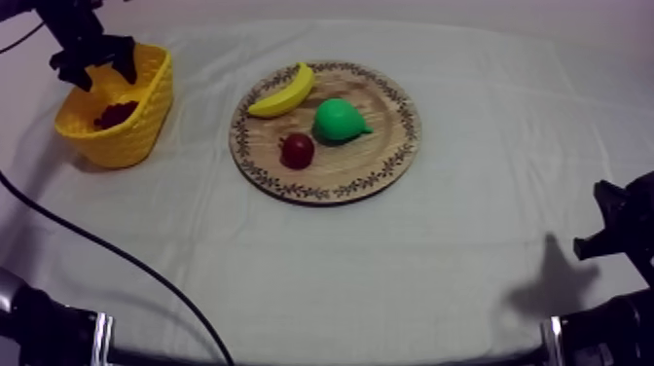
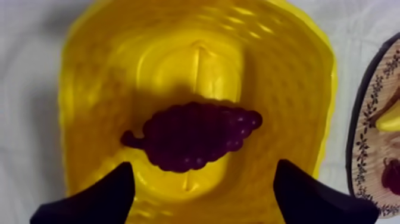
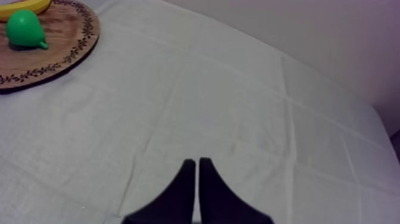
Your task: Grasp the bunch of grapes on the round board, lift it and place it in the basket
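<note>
My left gripper (image 2: 203,176) hangs over the one yellow basket (image 2: 95,89) at the table's (image 1: 389,273) far left corner, fingers spread wide with nothing between them. The single bunch of grapes (image 2: 196,136) lies on the basket floor. One wooden board (image 1: 389,161) carries three fruits: one banana (image 1: 284,92), one pear (image 1: 341,120), one small red fruit (image 1: 298,150). My right gripper (image 3: 197,164) is pinched narrow, holding nothing, at the near right edge.

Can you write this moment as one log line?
grapes: in basket | left gripper: open above grapes | right gripper: shut
</note>
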